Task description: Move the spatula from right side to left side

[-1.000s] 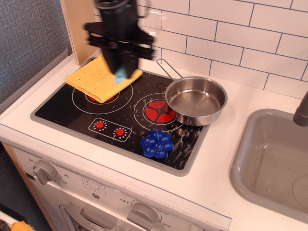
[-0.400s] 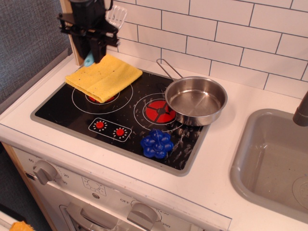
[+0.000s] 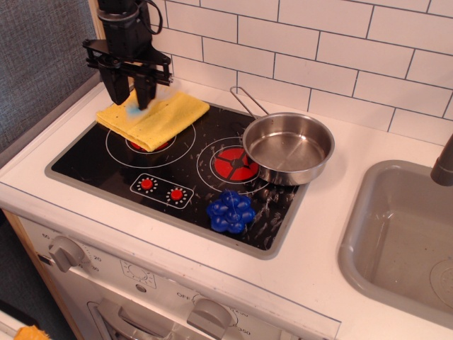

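Well, the spatula (image 3: 134,108) shows only as a blurred bit of light blue between the fingers of the hand (image 3: 132,98), which has let it go just above the yellow cloth (image 3: 159,113) on the stove's left burner. The steel pan (image 3: 289,147) sits well to the right.

Your black gripper (image 3: 132,95) shows a light blue bit of the spatula (image 3: 133,110) between its fingers. Directly under it: yellow cloth (image 3: 157,117). To its right: black glossy cooktop (image 3: 106,166) with white ring markings and grey frame, red burner centre (image 3: 236,164), shiny steel pan (image 3: 288,147), dark blue flower-shaped toy (image 3: 230,210). Behind: white tile wall (image 3: 340,49), grey grout. Far right: grey sink (image 3: 400,241).
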